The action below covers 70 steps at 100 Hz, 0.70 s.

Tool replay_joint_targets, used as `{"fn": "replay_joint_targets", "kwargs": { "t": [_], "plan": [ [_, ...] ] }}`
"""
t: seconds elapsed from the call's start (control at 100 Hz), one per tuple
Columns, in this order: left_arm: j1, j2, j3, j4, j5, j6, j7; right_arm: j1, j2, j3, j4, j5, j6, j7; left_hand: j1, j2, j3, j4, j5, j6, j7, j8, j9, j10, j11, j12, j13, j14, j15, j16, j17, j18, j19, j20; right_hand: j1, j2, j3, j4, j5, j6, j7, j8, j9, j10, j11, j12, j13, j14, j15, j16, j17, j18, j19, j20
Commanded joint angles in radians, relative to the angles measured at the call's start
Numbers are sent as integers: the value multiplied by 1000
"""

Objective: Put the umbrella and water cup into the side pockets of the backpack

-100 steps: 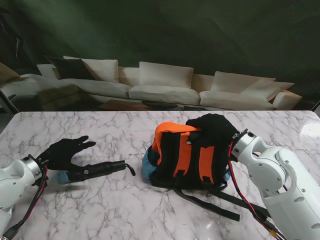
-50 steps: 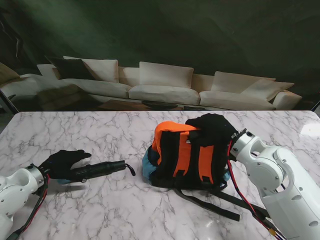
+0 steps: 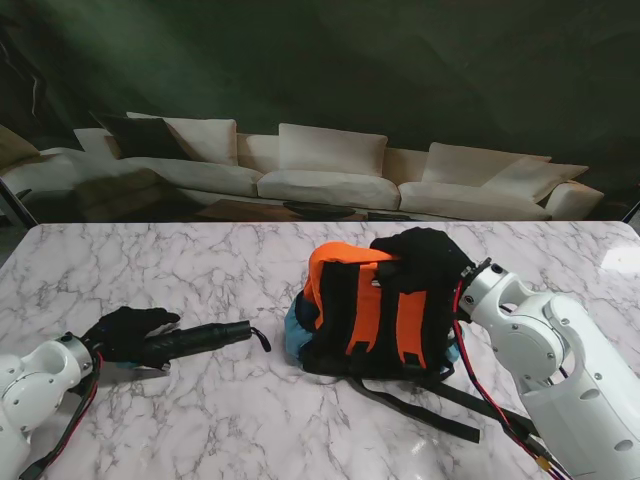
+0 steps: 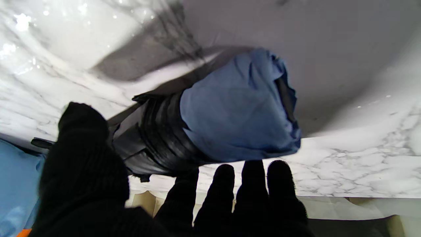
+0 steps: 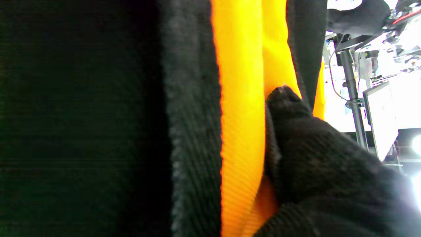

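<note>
1. Umbrella (image 3: 200, 337) lies flat on the marble table (image 3: 250, 420) at the near left, its length running left to right, well apart from the backpack (image 3: 375, 310).
2. It is folded into a short black roll. A blue cloth end (image 4: 236, 108) shows at the hand's side, and a thin black loop sits at the end towards the backpack.
3. I judge it light, with a stiff core under soft, loose fabric. The folds may slide under the fingers, so a wrap around the firm middle of the roll looks safer than a pinch on the cloth.
4. The left hand (image 3: 128, 333) rests at the umbrella's left end. The fingers (image 4: 253, 184) and thumb are spread on either side of the roll and not closed. Whether they touch it, I cannot tell.
5. The backpack is orange with black straps and lies in the middle of the table, slightly right. A blue patch shows at its left side, which may be a pocket or the cup; I cannot tell which.
6. The right hand (image 3: 425, 262) is pressed onto the far right part of the backpack, fingers bent against the orange cloth (image 5: 241, 131), and appears to steady it.
7. No water cup can be clearly made out.
</note>
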Motion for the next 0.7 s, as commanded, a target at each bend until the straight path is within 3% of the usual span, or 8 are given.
{"fn": "replay_joint_targets", "kwargs": {
  "t": [0.0,0.15,0.23,0.44,0.61,0.66,0.69],
  "plan": [
    [-2,0,8,8,2,7,-12,-14,2,-7,27,-7,10,12,38,-33,37,27,20,25,3,18,29,-16,21,21,38,-15,30,22,8,-35,40,19,114,74,93,52,69,-176,89,10,15,-55,61,-11,49,4,-1,13,-7,-4,-2,-4],
    [-2,0,20,14,0,24,-16,-14,2,-7,29,-5,12,12,124,-42,95,37,43,25,29,47,67,-39,77,60,70,-20,72,78,29,-39,107,43,114,74,92,52,70,-177,89,9,15,-54,61,-11,49,4,-2,13,-8,-1,-4,-4],
    [1,0,27,14,2,38,-19,-13,2,-8,30,-5,13,12,172,-37,117,36,78,-35,55,64,93,-68,108,84,84,-29,98,118,40,-44,144,65,114,76,91,51,70,-178,90,9,14,-53,61,-12,49,3,-3,13,-8,0,-4,-4],
    [-2,-3,48,29,-30,55,-22,-6,2,-11,34,-5,11,13,290,-3,148,37,129,-132,140,94,160,-104,165,124,132,-33,148,194,82,-47,207,109,116,78,88,50,69,-178,91,9,14,-56,62,-11,49,3,-3,13,-9,-1,-5,-4],
    [-8,-4,64,32,-48,60,-33,-4,2,-14,37,-4,11,13,378,30,172,43,173,-184,257,133,230,-135,219,168,177,-29,203,268,117,-45,256,147,117,78,87,50,69,-177,91,9,13,-56,62,-11,49,3,-4,13,-8,-1,-5,-5],
    [-10,-4,68,33,-51,61,-34,-4,2,-14,37,-4,12,13,403,38,180,46,186,-195,309,153,260,-150,249,196,198,-31,232,306,134,-47,281,166,117,78,87,50,70,-178,91,9,13,-56,62,-11,49,3,-3,13,-8,-1,-5,-5],
    [-10,-4,69,32,-54,62,-36,-4,2,-14,37,-4,12,12,433,28,185,41,193,-207,344,169,288,-162,245,320,211,-31,244,342,143,-46,294,181,117,79,87,50,70,-178,91,9,13,-56,62,-12,49,3,-4,13,-9,-2,-5,-5]
  ]
}}
